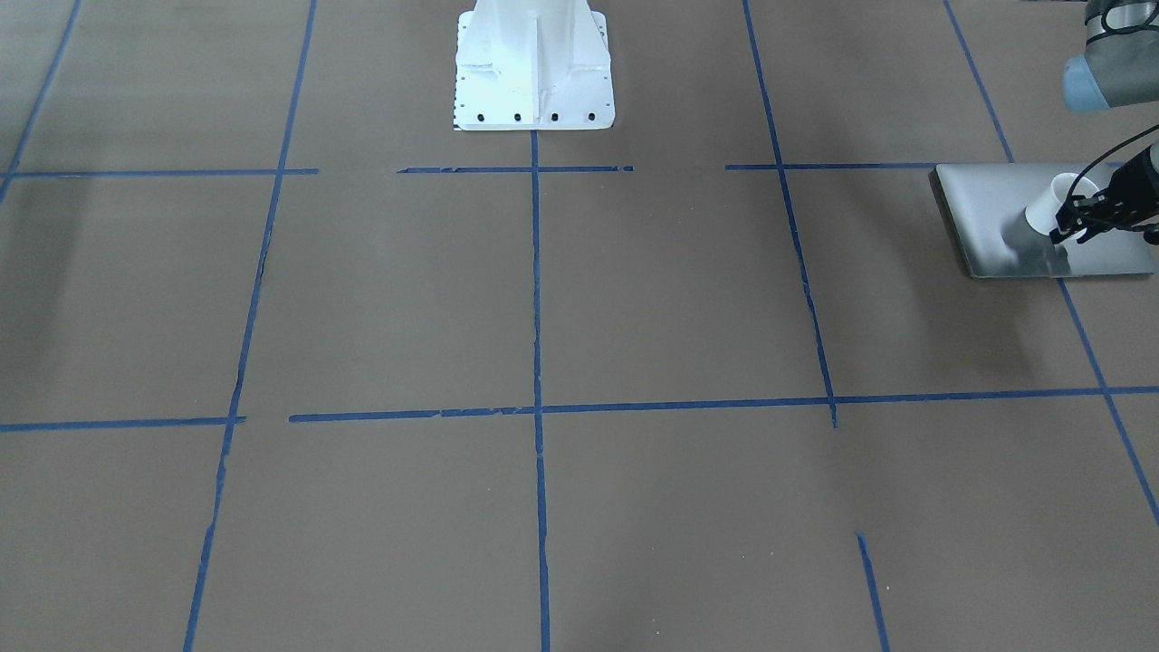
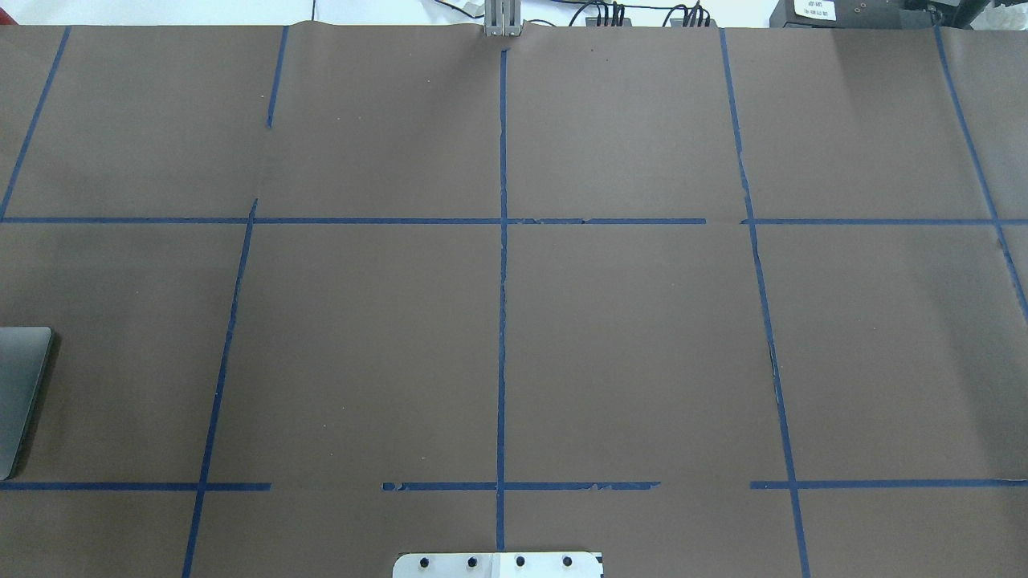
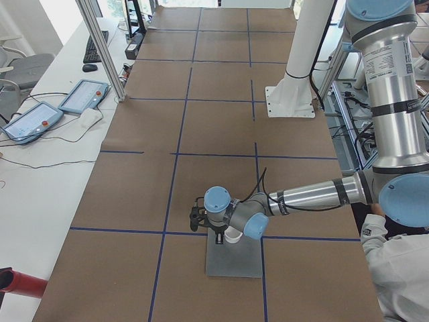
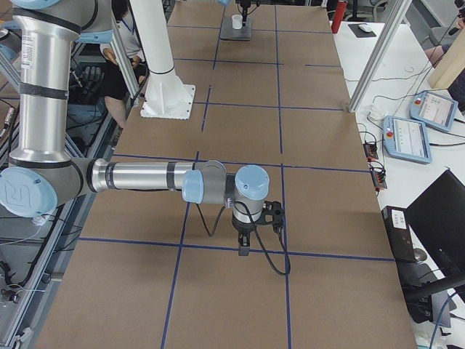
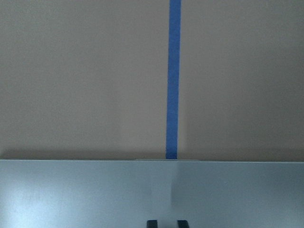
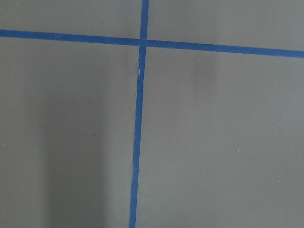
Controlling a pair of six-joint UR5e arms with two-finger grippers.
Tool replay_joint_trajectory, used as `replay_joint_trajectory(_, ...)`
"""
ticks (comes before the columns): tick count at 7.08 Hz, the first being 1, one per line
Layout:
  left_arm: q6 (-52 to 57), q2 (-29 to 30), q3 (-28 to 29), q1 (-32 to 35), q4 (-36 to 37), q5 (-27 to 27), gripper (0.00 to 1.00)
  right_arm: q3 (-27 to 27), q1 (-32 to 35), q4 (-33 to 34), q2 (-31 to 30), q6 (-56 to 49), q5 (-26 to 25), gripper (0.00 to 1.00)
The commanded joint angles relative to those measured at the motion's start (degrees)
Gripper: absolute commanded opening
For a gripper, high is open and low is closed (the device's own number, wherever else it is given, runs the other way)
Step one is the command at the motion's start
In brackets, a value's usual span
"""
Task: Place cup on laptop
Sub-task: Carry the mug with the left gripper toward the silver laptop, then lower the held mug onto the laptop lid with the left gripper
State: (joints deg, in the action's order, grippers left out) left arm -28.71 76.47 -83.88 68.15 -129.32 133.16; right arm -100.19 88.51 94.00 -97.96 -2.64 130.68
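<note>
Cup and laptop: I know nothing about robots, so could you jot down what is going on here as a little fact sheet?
Cup: white, over the lid
Laptop: silver, closed, lying flat at the robot's left end of the table
Left pincer: narrowed to a slim gap, at the cup's rim
Cup touching lid: cannot tell
Right pincer: over brown table, far from the cup; open or shut unclear

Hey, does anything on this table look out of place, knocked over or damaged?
Nothing serious. The cup looks upright over the laptop, with the left tool at its side, and nothing is spilled. Only the blue tape is ragged, with gaps in several lines.
</note>
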Motion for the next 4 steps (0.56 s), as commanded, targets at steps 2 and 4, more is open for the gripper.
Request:
replay_joint_trajectory(2, 0.23, 0.17, -5.22, 0.58, -0.5, 0.34, 1.0, 0.0, 0.0, -0.05, 0.05, 0.0, 0.01, 1.0)
replay_joint_trajectory(4, 10.72, 0.18, -6.73, 8.35, 2.55, 0.34, 1.0, 0.0, 0.0, -0.05, 0.05, 0.0, 0.01, 1.0)
